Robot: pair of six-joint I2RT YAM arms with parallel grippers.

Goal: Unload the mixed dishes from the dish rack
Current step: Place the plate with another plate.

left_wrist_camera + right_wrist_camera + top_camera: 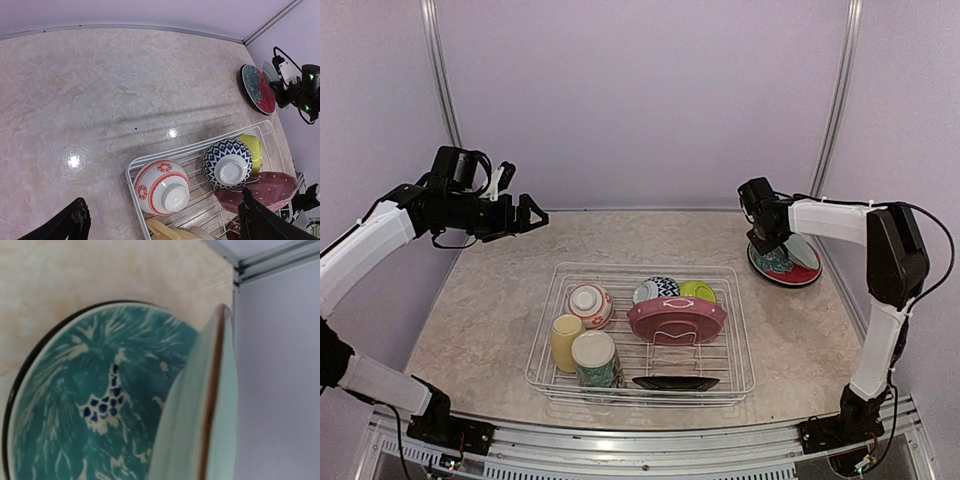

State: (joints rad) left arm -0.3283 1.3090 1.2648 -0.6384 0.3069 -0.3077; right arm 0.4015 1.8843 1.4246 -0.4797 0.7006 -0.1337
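Note:
The dish rack [640, 267] sits mid-table. It holds a red-patterned bowl [589, 305], a yellow mug [566, 340], a floral cup [595, 360], a black-and-white bowl [658, 290], a lime-green bowl [698, 290], a maroon plate [677, 320] and a black plate [675, 383]. My left gripper [530, 215] is open and empty, high above the table left of the rack; its fingertips [70, 225] frame the upturned red-patterned bowl [161, 186]. My right gripper [765, 238] holds a grey-white plate [210, 415] tilted on edge over a teal plate [100, 405] at the far right.
The teal plate [782, 264] has a partly red face and a dark rim and lies near the right wall post [835, 120]. The back wall runs behind the table. The rack's near side is close to the table's front rail [640, 440].

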